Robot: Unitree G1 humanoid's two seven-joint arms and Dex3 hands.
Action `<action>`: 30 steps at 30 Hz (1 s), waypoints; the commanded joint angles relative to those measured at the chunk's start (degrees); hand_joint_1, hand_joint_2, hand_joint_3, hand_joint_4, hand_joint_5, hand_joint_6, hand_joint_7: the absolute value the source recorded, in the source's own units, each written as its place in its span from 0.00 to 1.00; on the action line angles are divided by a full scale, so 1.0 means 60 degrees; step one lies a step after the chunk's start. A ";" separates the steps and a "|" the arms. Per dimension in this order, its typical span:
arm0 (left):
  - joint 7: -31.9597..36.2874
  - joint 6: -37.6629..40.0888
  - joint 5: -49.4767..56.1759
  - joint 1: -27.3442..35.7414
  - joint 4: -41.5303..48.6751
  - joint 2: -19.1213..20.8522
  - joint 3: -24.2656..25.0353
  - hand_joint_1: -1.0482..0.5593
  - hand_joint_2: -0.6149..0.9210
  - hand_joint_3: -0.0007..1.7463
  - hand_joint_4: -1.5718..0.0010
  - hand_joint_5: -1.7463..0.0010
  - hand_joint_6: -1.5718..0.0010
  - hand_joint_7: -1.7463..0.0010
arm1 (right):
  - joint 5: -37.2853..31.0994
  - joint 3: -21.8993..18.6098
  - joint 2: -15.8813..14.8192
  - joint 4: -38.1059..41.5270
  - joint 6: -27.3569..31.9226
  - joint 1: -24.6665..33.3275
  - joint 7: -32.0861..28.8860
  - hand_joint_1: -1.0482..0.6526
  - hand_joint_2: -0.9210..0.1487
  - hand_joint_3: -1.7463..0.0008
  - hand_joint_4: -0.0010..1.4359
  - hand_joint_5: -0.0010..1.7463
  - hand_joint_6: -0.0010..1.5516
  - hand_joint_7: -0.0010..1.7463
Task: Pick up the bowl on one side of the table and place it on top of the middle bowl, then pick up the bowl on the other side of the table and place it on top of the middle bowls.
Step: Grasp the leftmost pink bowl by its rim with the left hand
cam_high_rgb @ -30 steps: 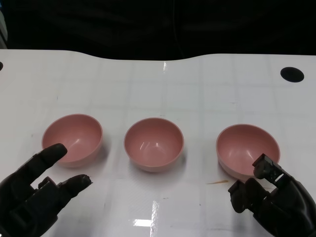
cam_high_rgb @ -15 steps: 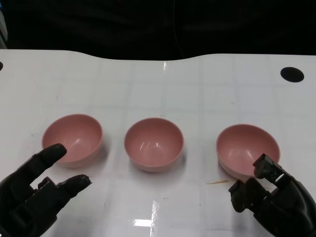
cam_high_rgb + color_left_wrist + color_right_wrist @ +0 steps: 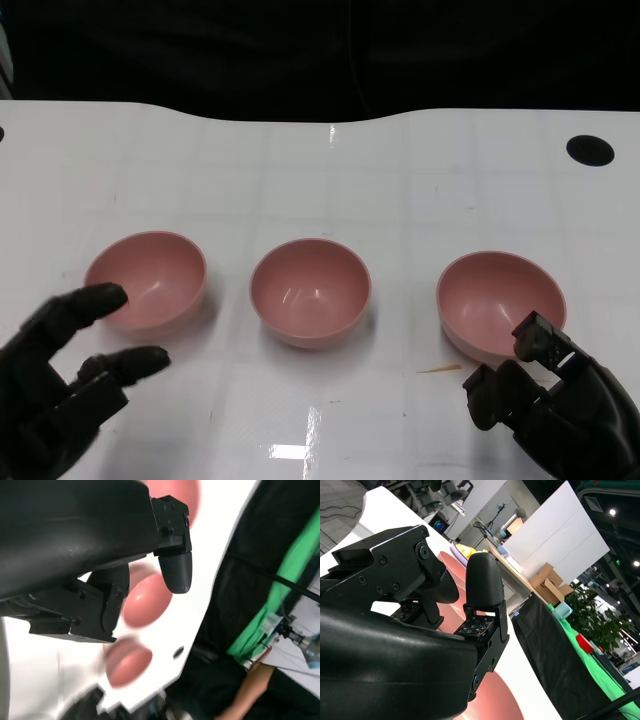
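Note:
Three pink bowls stand in a row on the white table: a left bowl [image 3: 146,280], a middle bowl [image 3: 311,290] and a right bowl [image 3: 500,302]. My left hand [image 3: 62,378] lies open near the front left, its fingers spread and one fingertip close to the left bowl's near rim, holding nothing. My right hand [image 3: 558,403] sits at the front right just short of the right bowl, fingers apart and empty. The left wrist view shows my left hand [image 3: 100,570] over blurred pink bowls [image 3: 145,600]. Part of a pink bowl [image 3: 490,700] shows past my right hand [image 3: 420,625].
The table [image 3: 330,180] has a curved far edge with dark space beyond. A black round hole [image 3: 590,150] lies at the far right. A small orange mark [image 3: 440,369] is on the table near the right bowl. A person's arm [image 3: 250,690] shows beside the table.
My left hand has shifted left and slightly back. The right hand and the three bowls have not moved.

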 commanded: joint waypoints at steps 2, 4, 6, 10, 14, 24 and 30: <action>-0.0385 -0.3339 0.6583 0.0420 -0.0450 0.1761 -0.2149 1.00 0.92 0.56 0.86 0.06 0.85 0.12 | 0.0058 -0.0107 -0.0104 -0.0035 -0.0058 -0.0032 0.0122 0.63 0.27 0.26 0.60 1.00 0.44 0.96; 0.0081 -0.3809 0.9459 0.0373 -0.0677 0.2730 -0.2878 0.91 0.88 0.23 0.73 0.36 0.65 0.46 | 0.0084 -0.0122 -0.0108 0.0001 -0.0067 -0.0046 0.0154 0.63 0.28 0.26 0.60 1.00 0.44 0.96; 0.0319 -0.3454 1.1346 0.0258 -0.1001 0.3275 -0.3265 0.70 0.85 0.06 0.61 0.63 0.47 0.74 | 0.0065 -0.0122 -0.0121 0.0013 -0.0073 -0.0057 0.0138 0.63 0.29 0.26 0.60 1.00 0.44 0.96; 0.0107 -0.2679 1.3621 -0.0113 -0.1398 0.3543 -0.3637 0.47 0.82 0.01 0.49 0.87 0.34 0.95 | 0.0039 -0.0113 -0.0144 -0.0001 -0.0074 -0.0051 0.0131 0.63 0.29 0.26 0.60 1.00 0.44 0.95; -0.0480 -0.2415 1.5480 -0.0597 -0.1245 0.3745 -0.3877 0.26 0.79 0.01 0.47 0.92 0.35 0.99 | 0.0048 -0.0110 -0.0097 -0.0025 -0.0087 -0.0028 0.0089 0.63 0.28 0.26 0.60 1.00 0.44 0.95; -0.1491 -0.3358 1.6869 -0.1919 0.0520 0.3344 -0.4018 0.21 0.77 0.01 0.49 0.98 0.40 1.00 | -0.0019 -0.0080 -0.0083 -0.0066 -0.0083 -0.0008 0.0067 0.63 0.28 0.27 0.60 1.00 0.44 0.95; -0.0766 -0.4649 1.6883 -0.2715 0.2912 0.2998 -0.4240 0.18 0.83 0.02 0.53 1.00 0.45 1.00 | -0.0036 -0.0071 -0.0027 -0.0089 -0.0122 0.0024 0.0059 0.62 0.27 0.28 0.60 1.00 0.44 0.96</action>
